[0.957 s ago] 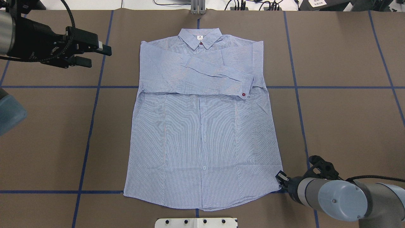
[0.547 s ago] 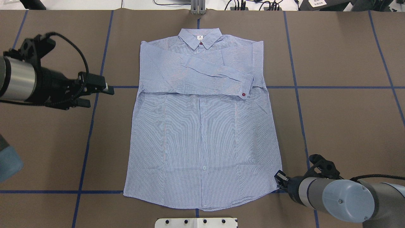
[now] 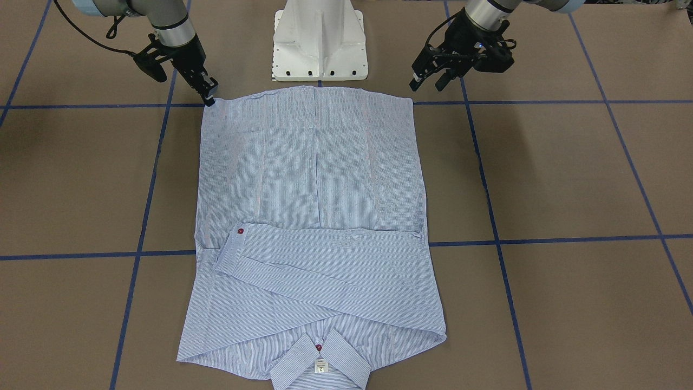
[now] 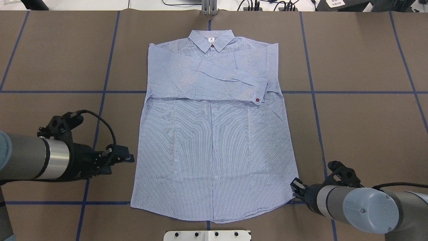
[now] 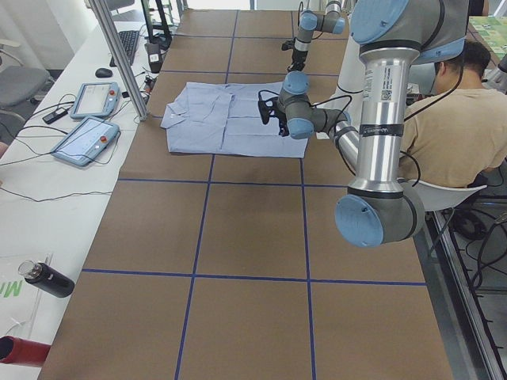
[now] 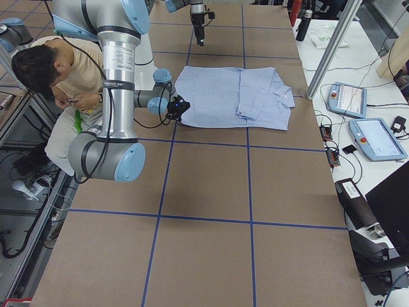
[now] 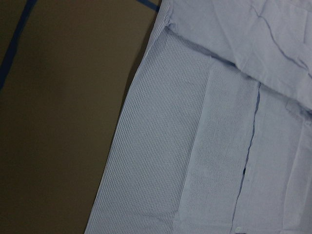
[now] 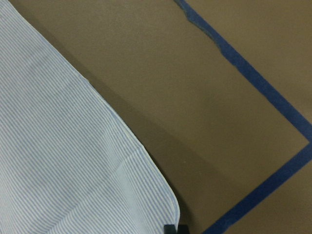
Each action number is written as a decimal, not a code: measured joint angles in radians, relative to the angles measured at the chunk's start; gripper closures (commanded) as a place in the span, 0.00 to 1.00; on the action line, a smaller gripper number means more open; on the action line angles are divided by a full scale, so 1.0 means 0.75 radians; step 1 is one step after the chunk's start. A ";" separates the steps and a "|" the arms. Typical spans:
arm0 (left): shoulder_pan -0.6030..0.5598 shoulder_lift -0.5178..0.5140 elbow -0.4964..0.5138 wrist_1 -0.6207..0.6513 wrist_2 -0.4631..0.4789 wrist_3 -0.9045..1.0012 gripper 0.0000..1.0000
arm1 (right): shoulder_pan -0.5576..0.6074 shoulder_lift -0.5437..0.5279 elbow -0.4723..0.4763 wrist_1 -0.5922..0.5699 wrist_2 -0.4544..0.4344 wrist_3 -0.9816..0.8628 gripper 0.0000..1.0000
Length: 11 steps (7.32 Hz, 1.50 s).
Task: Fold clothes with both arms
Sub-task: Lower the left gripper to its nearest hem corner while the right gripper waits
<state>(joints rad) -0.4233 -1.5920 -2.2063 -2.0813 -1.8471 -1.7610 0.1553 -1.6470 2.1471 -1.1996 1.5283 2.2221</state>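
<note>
My left claw (image 4: 124,158), released, has swept from the collar end down beside the lower left edge of the striped shirt (image 4: 214,140), flat on the bench (image 4: 361,127). My right claw (image 4: 295,187) stays at the right hem corner; grip, I cannot tell. I judge a hem lift next.

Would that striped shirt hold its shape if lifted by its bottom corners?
Probably not: the light blue-and-white striped shirt lies thin and creased, so it would likely droop. Its folded sleeves rest loose and may slide.
</note>
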 measured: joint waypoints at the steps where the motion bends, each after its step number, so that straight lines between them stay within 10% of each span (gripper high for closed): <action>1: 0.063 0.001 0.014 0.005 0.017 -0.072 0.07 | 0.002 0.001 0.000 0.000 0.001 0.000 1.00; 5: 0.167 -0.014 0.161 0.005 0.029 -0.143 0.25 | 0.010 0.001 -0.001 0.000 0.001 -0.001 1.00; 11: 0.250 -0.066 0.284 0.004 0.032 -0.220 0.26 | 0.010 -0.001 -0.003 0.000 0.000 -0.002 1.00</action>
<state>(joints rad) -0.2357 -1.6416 -1.9933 -2.0785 -1.8232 -1.9262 0.1629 -1.6474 2.1448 -1.1996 1.5280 2.2207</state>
